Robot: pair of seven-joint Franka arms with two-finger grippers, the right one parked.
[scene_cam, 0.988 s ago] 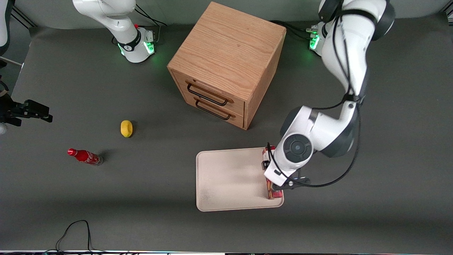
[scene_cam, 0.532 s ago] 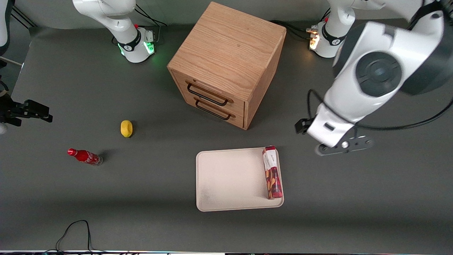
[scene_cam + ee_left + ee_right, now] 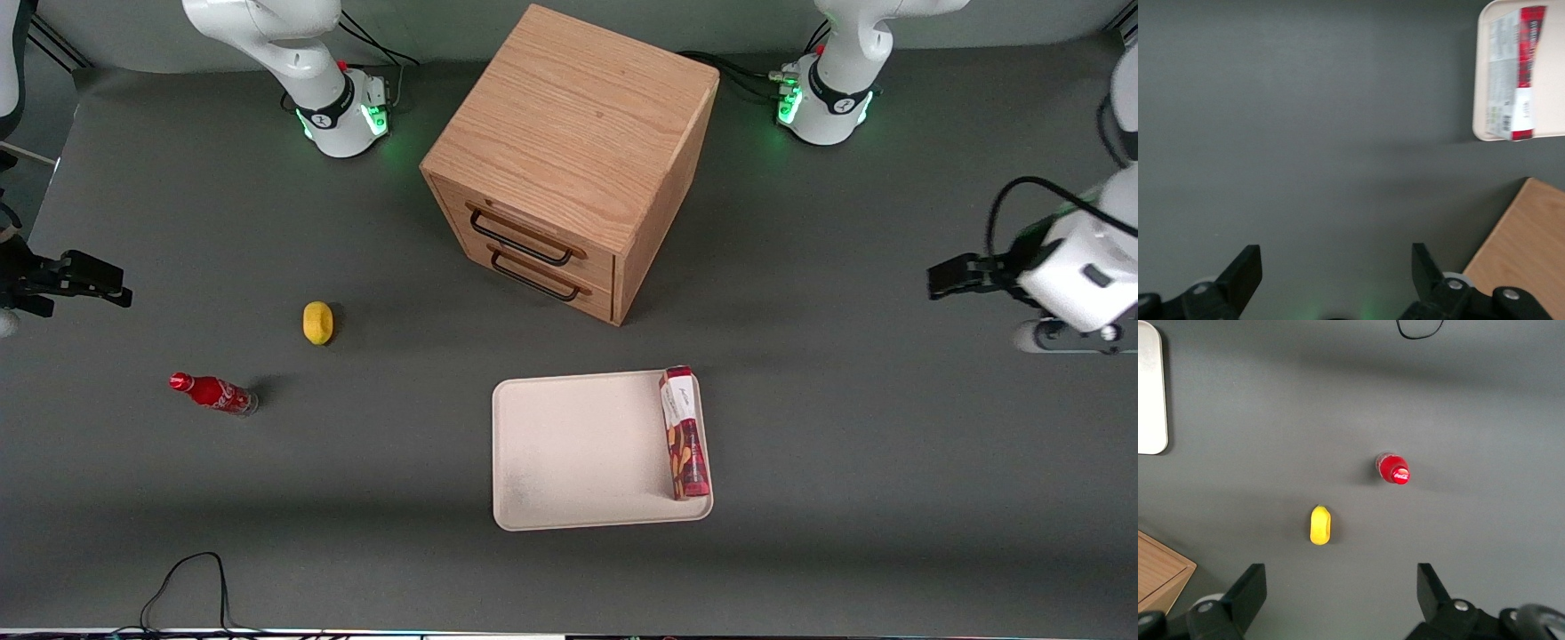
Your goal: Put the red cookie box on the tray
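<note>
The red cookie box (image 3: 685,436) stands on a narrow side on the cream-white tray (image 3: 578,453), along the tray's edge toward the working arm's end. My left gripper (image 3: 1062,338) hangs high above bare table far toward the working arm's end, well apart from the tray. In the left wrist view the gripper (image 3: 1335,257) is open and empty over grey table. The box (image 3: 1518,73) and the tray (image 3: 1553,80) show far from the fingers.
A wooden two-drawer cabinet (image 3: 569,160) stands farther from the front camera than the tray. A yellow object (image 3: 317,322) and a small red soda bottle (image 3: 213,393) lie toward the parked arm's end. A black cable (image 3: 191,578) loops near the front edge.
My gripper let go of the cookie box, rose from the tray and swung away toward the working arm's end. The box stays on the tray.
</note>
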